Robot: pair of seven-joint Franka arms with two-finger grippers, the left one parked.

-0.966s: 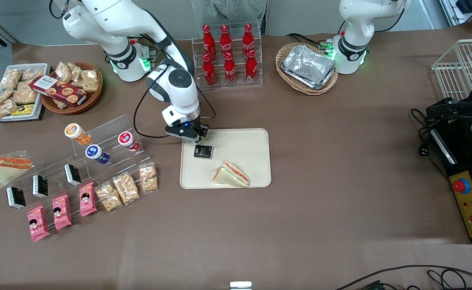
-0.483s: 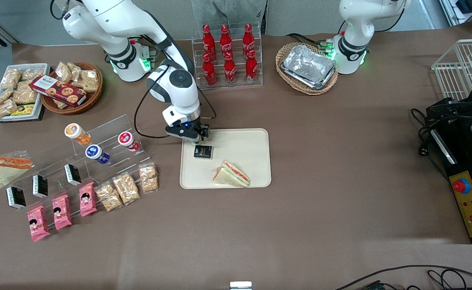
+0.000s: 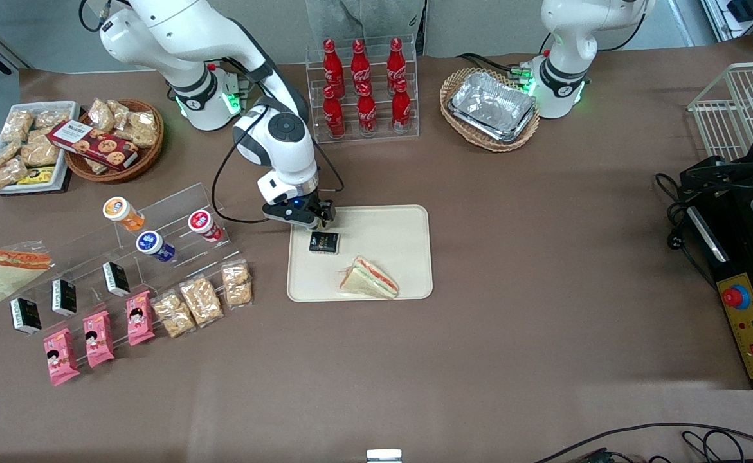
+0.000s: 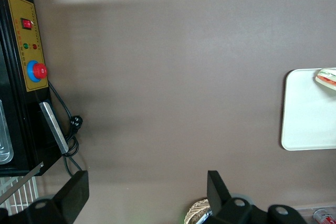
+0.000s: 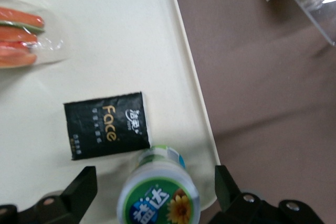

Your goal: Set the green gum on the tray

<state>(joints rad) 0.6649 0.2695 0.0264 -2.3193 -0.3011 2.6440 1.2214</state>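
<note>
On the brown table (image 3: pixel 511 257), the green gum (image 5: pixel 159 196) stands upright on the tray (image 5: pixel 105 45), cut off by the frame, between the opened gripper (image 5: pixel 152 187) fingers beside a black "Face" packet (image 5: pixel 107 124).

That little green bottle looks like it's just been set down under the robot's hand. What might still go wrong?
1. The green gum stands upright close to the rim of the tray, between the fingers of the open hand. A finger brushing it on the way up might tip it off the tray.
2. It sits right beside the black packet; if it rests on that edge, it may wobble.
</note>
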